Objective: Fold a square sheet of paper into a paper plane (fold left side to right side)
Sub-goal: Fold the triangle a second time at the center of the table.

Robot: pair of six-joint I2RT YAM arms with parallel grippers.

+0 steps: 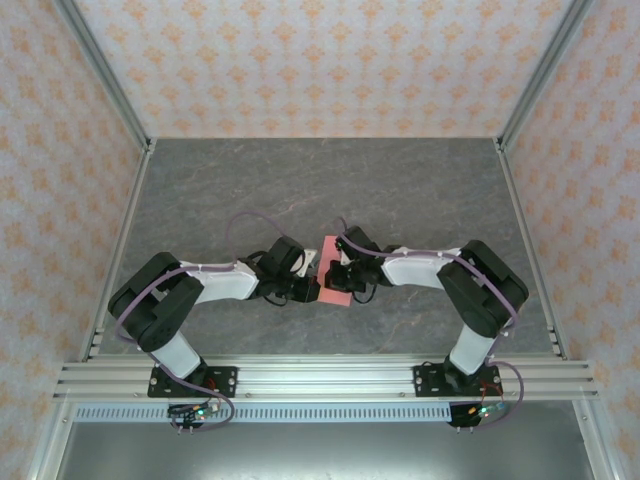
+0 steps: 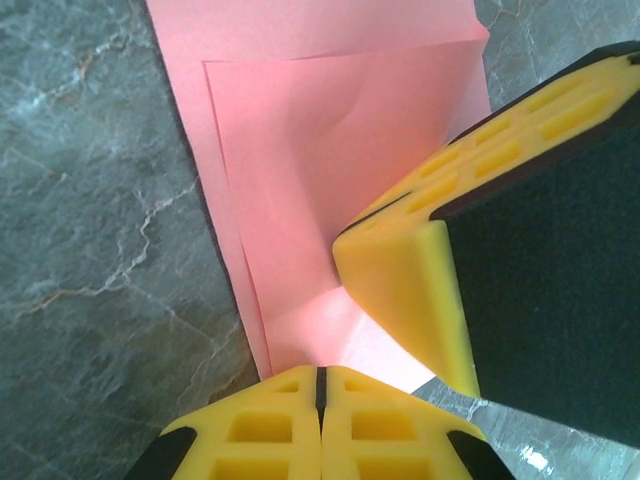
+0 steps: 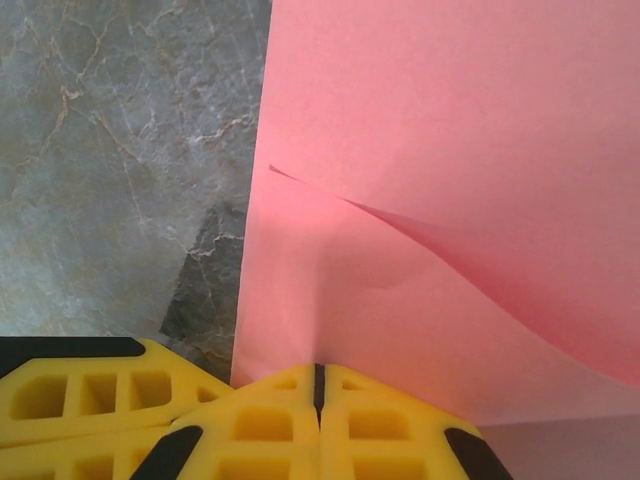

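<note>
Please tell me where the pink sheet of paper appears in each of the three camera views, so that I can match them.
Top external: the pink sheet of paper lies at the centre of the picture.
Left wrist: it runs from the top edge down the middle, with two layers visible.
Right wrist: it covers the right side.
Shared landmark: the grey marbled table under the sheet.

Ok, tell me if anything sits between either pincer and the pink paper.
Nothing visible does. The left pincer and the right pincer are both shut, with their tips at the edge of the folded pink paper, which lies on the grey table. The two are close together on the same sheet, neither blocking the other.
</note>
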